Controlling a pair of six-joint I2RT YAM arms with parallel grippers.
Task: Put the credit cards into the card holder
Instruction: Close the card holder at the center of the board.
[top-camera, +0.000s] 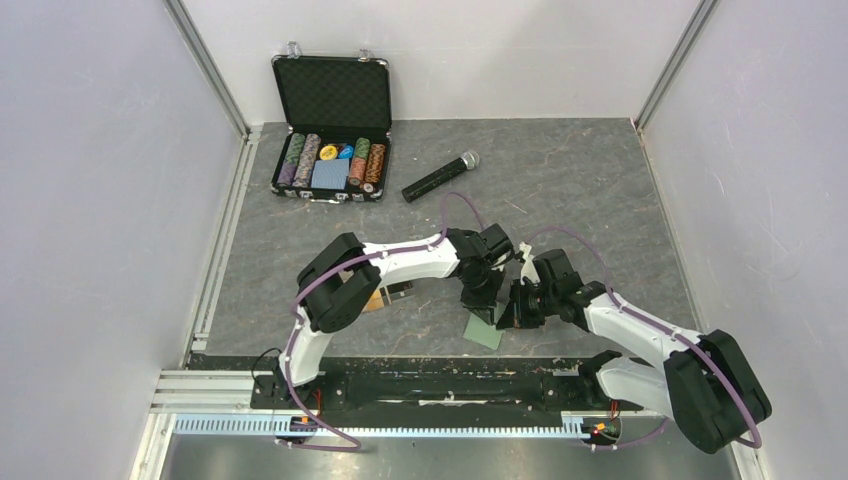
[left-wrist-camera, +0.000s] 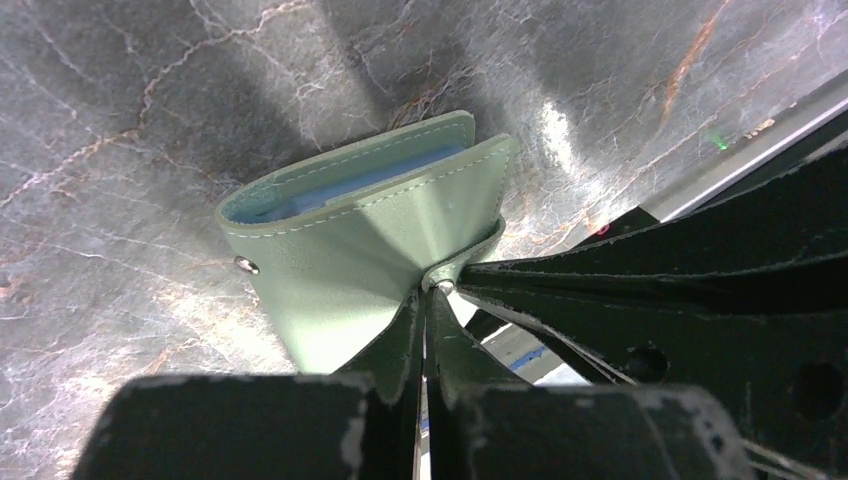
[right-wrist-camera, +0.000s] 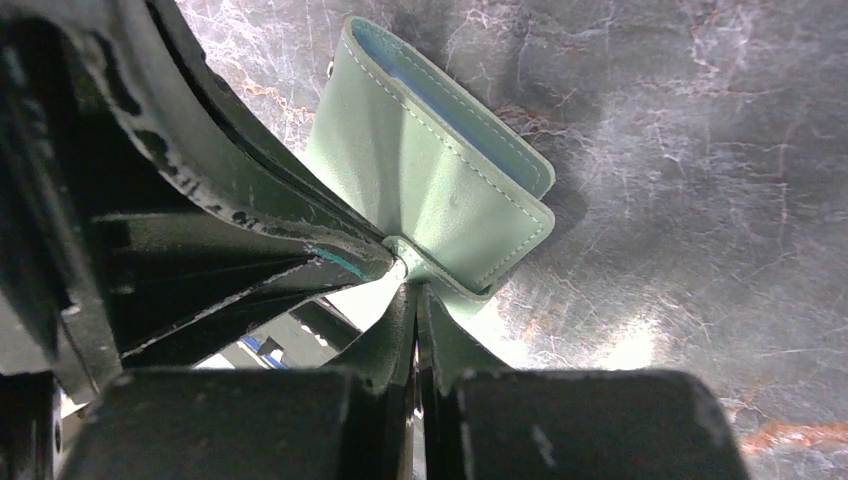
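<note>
Card holder (top-camera: 484, 328) pinched at tab by left end effector (left-wrist-camera: 432, 290) and right end effector (right-wrist-camera: 410, 282) — both clamped. Opening step judged in hand — flaps to be spread next.

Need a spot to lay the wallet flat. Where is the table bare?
Bare: right of the microphone out to the right wall, and the left strip between the poker chip case and the left arm. Crowded: near centre, where both arms meet over the card holder, with cards beside the left arm.
</note>
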